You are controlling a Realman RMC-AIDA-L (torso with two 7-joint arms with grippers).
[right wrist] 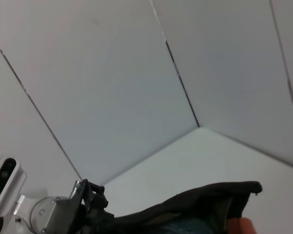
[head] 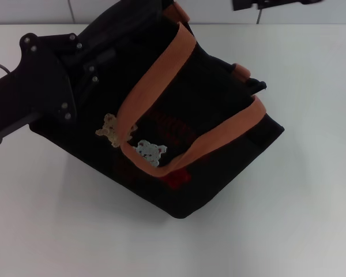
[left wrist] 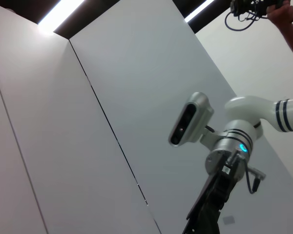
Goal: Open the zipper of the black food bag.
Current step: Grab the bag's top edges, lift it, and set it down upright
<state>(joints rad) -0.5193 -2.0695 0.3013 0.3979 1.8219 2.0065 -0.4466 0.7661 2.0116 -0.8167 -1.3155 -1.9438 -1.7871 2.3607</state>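
White table (head: 288, 231) fills the head view, bare near the robot. Next comes the black food bag (head: 219, 156), sitting in the middle and turned at a slant, with small bear patches (head: 151, 151) on its front and orange handles (head: 161, 75) looped over the top. Behind them, the left gripper (head: 95, 60) pinches the bag's far left end. The zipper runs along the top rim, and its pull tab cannot be made out. The right gripper is only partly seen, at the top edge right of the middle.

To do this well, one gripper should hold the bag's end still. The other should pinch the little tab tight and pull straight along the track, slowly, so the bag does not slide.
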